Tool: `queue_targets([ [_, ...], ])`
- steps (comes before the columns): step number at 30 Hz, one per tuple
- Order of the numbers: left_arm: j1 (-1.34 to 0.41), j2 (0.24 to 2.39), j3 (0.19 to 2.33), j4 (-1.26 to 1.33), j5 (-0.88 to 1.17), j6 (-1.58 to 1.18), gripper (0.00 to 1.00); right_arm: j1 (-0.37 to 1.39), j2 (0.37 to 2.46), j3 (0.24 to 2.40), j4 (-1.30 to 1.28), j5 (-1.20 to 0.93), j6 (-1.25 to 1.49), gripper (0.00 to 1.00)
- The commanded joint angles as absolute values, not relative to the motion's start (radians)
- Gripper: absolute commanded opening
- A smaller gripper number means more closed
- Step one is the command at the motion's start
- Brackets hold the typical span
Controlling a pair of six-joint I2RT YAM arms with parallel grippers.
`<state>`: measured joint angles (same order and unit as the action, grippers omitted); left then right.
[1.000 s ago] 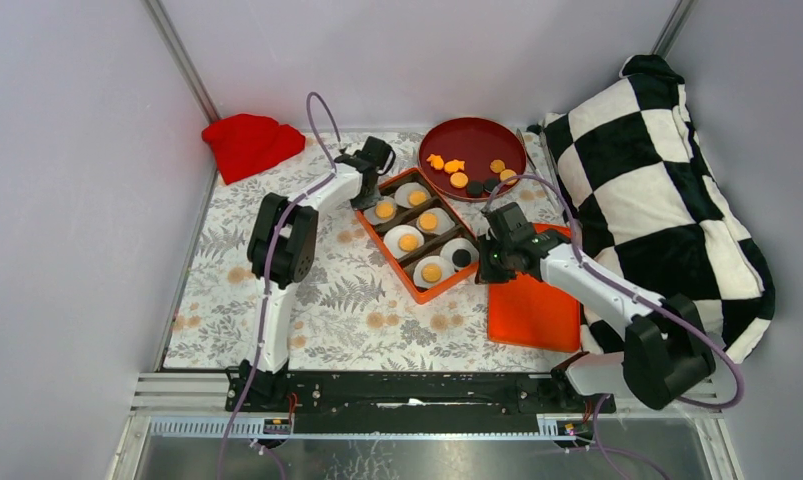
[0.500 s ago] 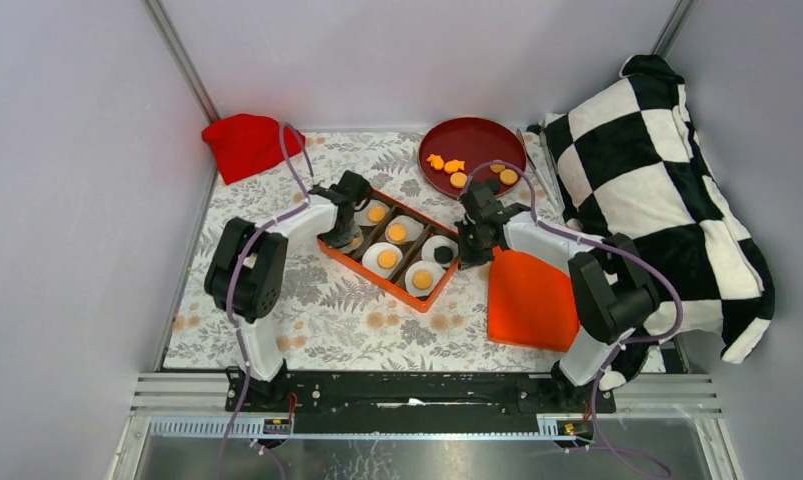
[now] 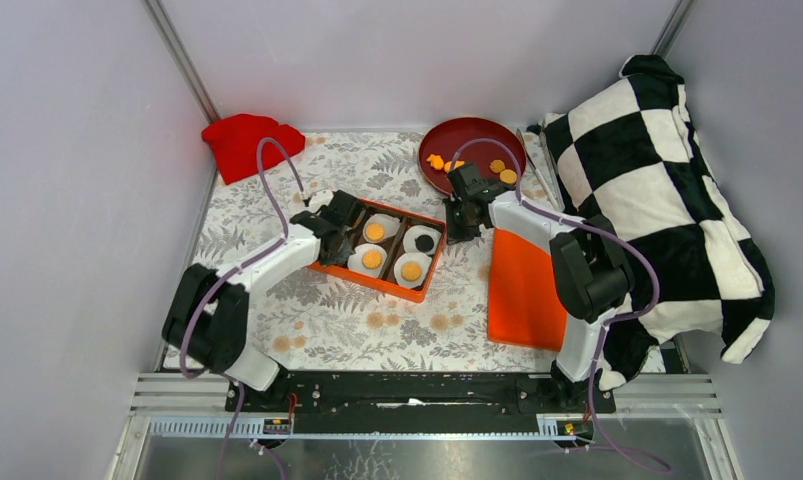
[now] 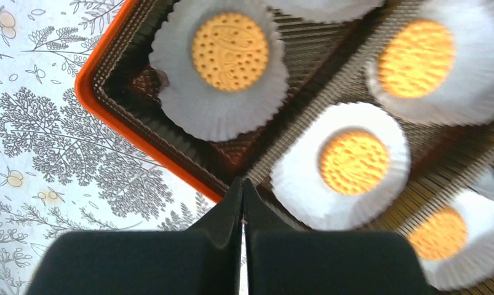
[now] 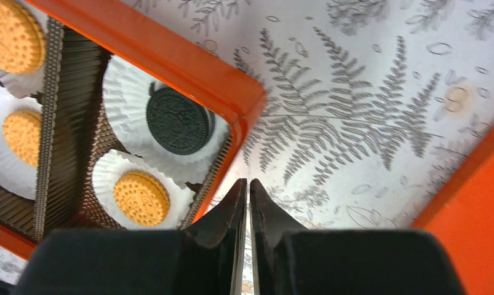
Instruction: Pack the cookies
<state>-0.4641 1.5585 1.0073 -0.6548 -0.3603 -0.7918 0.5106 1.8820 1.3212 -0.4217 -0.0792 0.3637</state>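
We see an orange box point(image 4: 139, 140) with a dark brown, ribbed lining point(image 5: 78, 92). The pleated paper cups point(image 4: 219, 120) are white. Most cookies point(image 4: 230, 51) are golden orange, their faces stamped with rows of dots and a fine raised motif. One black cookie point(image 5: 178, 121) carries an embossed pattern of rings. The surface point(image 3: 397, 322) is white, printed with grey ferns, leaves and trees and dotted with small orange blossoms. We also note a dark red round plate point(image 3: 472, 135), a bright red cloth point(image 3: 249, 143), a cushion point(image 3: 667, 190) in large black and white checks, and a plain orange lid point(image 3: 524, 290).
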Motion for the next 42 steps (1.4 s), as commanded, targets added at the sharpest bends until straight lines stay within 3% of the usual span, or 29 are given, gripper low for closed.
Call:
queue_targets([
  [1,-0.552,1.42,1.05,-0.657,-0.48,-0.827,0.0,0.515,1.742,1.313,-0.477,0.064,0.361,0.18],
  [6,-0.643,1.288,1.129,-0.657,-0.534,-0.82,0.01,0.515,1.612,1.202,-0.542,0.182,0.384,0.36],
  [10,-0.671,1.253,1.126,-0.583,-0.481,-0.745,0.04,0.513,1.548,1.084,-0.563,0.234,0.428,0.44],
  [24,-0.685,1.182,1.017,-0.449,-0.377,-0.667,0.21,0.513,1.626,0.905,-0.491,0.212,0.495,0.43],
  [27,-0.685,1.177,1.0,-0.44,-0.379,-0.658,0.23,0.512,1.664,0.884,-0.469,0.181,0.509,0.38],
  [32,-0.686,1.199,1.005,-0.424,-0.369,-0.64,0.23,0.513,1.641,0.85,-0.465,0.187,0.525,0.13],
  [35,-0.683,1.219,1.019,-0.4,-0.355,-0.616,0.3,0.515,1.583,0.859,-0.509,0.209,0.499,0.0],
  [42,-0.666,1.339,1.13,-0.377,-0.254,-0.531,0.36,0.52,1.366,0.95,-0.654,0.187,0.363,0.0],
])
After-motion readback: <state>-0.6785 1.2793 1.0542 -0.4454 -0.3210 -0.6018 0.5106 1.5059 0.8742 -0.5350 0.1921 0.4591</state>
